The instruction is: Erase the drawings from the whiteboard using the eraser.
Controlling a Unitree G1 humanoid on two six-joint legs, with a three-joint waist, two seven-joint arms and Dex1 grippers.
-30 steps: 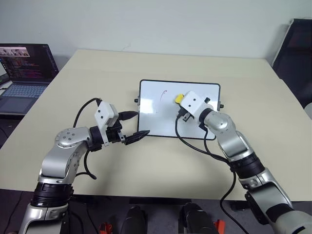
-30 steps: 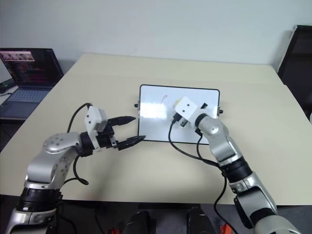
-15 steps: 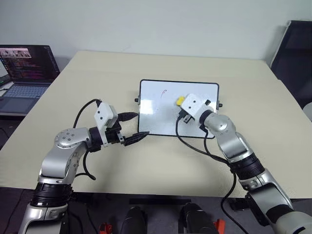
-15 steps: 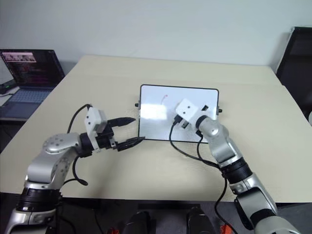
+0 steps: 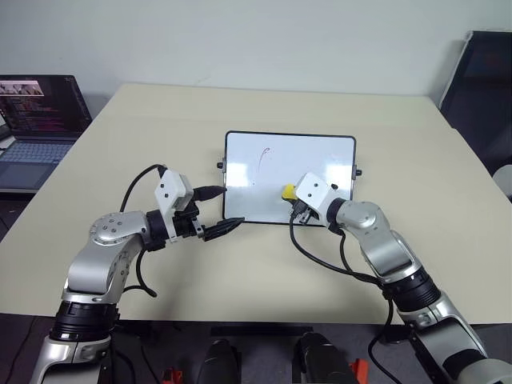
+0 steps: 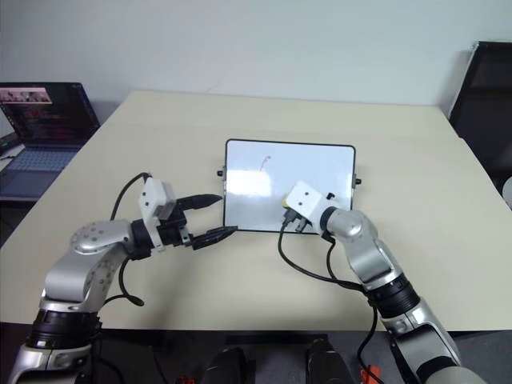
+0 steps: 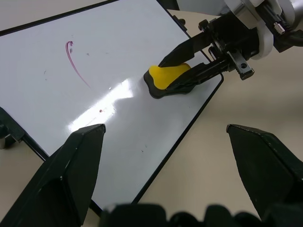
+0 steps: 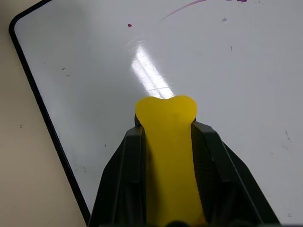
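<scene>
My right end effector (image 7: 189, 64) clamps the yellow, dark-bottomed eraser (image 7: 169, 79) against the black-framed whiteboard (image 5: 320, 152) on the bench (image 5: 264, 264). A thin red curved drawing (image 7: 74, 64) remains. My left end effector (image 5: 222, 210) gapes wide beside the board.

Tabletop (image 6: 416, 192), beige: whiteboard (image 6: 264, 172) at centre, red mark (image 6: 265, 162) near its far edge. Right gripper (image 6: 286, 218) over board's near edge; left gripper (image 6: 214, 216), fingers apart, beside board's left edge. Laptop (image 6: 44, 132) beyond tabletop's far-left corner.

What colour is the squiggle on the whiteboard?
The squiggle is dark red; it shows best in the left wrist view.
</scene>
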